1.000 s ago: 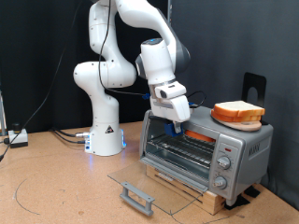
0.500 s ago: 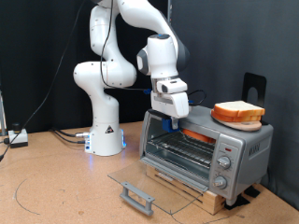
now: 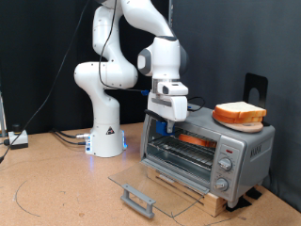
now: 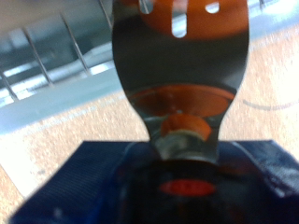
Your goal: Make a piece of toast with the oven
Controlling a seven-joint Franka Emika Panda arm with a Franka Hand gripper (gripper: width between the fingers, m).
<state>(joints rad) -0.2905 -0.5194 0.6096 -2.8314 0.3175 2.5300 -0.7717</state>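
a piece of toast [image 3: 192,139] lies inside the oven [image 3: 209,151], on the rack, showing as an orange-tan strip through the open front at about 3 o'clock of the cavity. two more slices sit stacked on a pale tan plate on the oven's roof, at about 1 o'clock from the first. the glass door [image 3: 150,184] is dropped flat, its grey handle [image 3: 137,198] at 7 o'clock from the oven.

what has changed: a second ago the gripper [image 3: 165,121] was already at the upper front edge of the oven's opening; half a second ago it was still there; now it has shifted only slightly, toward 10 o'clock of the oven, just outside the front corner and above the lowered door. the slice stayed on the rack all the while. judged from this, the loading of the bread looks done, with the door still open and the two knobs [image 3: 224,164] untouched.

the pincer is half open, though in the exterior view the fingers are too small to show it, and the wrist view is blurred, with a dark finger shape [image 4: 179,75] filling the frame over an orange patch and rack wires [image 4: 56,51] behind. nothing shows between the fingers.

no brand, label or writing is legible anywhere; the marks round the knobs are too small to read.
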